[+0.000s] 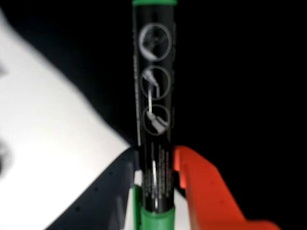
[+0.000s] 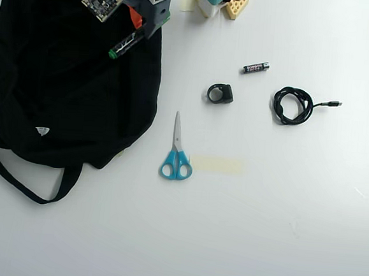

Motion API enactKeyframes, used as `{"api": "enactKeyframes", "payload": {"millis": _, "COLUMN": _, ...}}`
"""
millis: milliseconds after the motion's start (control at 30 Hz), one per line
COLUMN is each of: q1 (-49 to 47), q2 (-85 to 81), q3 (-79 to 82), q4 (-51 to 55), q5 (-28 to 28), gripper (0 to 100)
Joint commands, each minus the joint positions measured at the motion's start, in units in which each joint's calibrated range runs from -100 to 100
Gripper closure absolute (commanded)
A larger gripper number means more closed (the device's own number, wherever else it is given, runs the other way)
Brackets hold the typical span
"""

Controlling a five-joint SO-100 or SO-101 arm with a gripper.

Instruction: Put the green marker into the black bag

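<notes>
The green marker (image 1: 154,110) has a black barrel with white print and green ends. My gripper (image 1: 156,177) is shut on it near one green end, with the orange finger (image 1: 206,191) on the right in the wrist view. In the overhead view the marker (image 2: 124,44) sticks out of the gripper (image 2: 141,27) and hangs over the upper right part of the black bag (image 2: 67,84). The bag (image 1: 240,72) fills the dark background behind the marker in the wrist view. A small white tag (image 2: 42,130) sits on the bag's lower left.
On the white table right of the bag lie blue-handled scissors (image 2: 176,150), a small black ring-shaped object (image 2: 220,93), a black battery (image 2: 256,67) and a coiled black cable (image 2: 294,105). The bag's strap (image 2: 40,187) loops out at the lower left. Tape (image 2: 217,164) marks the table.
</notes>
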Motion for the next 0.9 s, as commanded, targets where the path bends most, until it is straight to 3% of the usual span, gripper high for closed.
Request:
{"api": "enactKeyframes", "payload": {"millis": 0, "q1": 8.57, "q2": -0.94, "q3": -3.02, "q4": -3.16, "q5": 0.40, "gripper": 98}}
{"api": "enactKeyframes", "payload": {"millis": 133, "q1": 13.58, "q2": 8.02, "q3": -5.81, "q4": -16.00, "q5": 0.40, "gripper": 98}}
{"api": "enactKeyframes", "payload": {"millis": 267, "q1": 16.87, "q2": 31.34, "q3": -27.55, "q4": -15.65, "q5": 0.40, "gripper": 98}}
{"api": "enactKeyframes", "payload": {"millis": 367, "q1": 17.99, "q2": 38.64, "q3": -36.17, "q4": -15.65, "q5": 0.40, "gripper": 98}}
{"api": "enactKeyframes", "payload": {"millis": 467, "q1": 17.99, "q2": 39.39, "q3": -36.62, "q4": -15.65, "q5": 0.45, "gripper": 97}}
{"api": "enactKeyframes", "payload": {"millis": 600, "q1": 15.52, "q2": 38.14, "q3": -36.71, "q4": -10.48, "q5": 3.55, "gripper": 84}}
{"api": "enactKeyframes", "payload": {"millis": 867, "q1": 12.83, "q2": 37.98, "q3": -36.98, "q4": -8.24, "q5": 2.24, "gripper": 87}}
